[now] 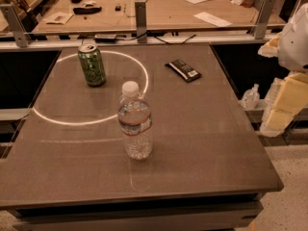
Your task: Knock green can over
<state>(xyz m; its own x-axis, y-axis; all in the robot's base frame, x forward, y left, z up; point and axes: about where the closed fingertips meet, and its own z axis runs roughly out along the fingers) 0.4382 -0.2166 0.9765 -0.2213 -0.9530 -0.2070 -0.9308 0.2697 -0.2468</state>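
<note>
The green can (91,64) stands upright on the far left part of the grey table (202,129), inside a bright ring of light. It has a green patterned body and a silver top with a pull tab. My gripper (285,102) is at the right edge of the view, off the table's right side and well away from the can. It touches nothing on the table.
A clear water bottle (135,121) with a white cap stands upright in the middle of the table, nearer than the can. A dark snack bar (183,70) lies flat at the far right. A rail with posts (140,16) and a wooden desk are behind.
</note>
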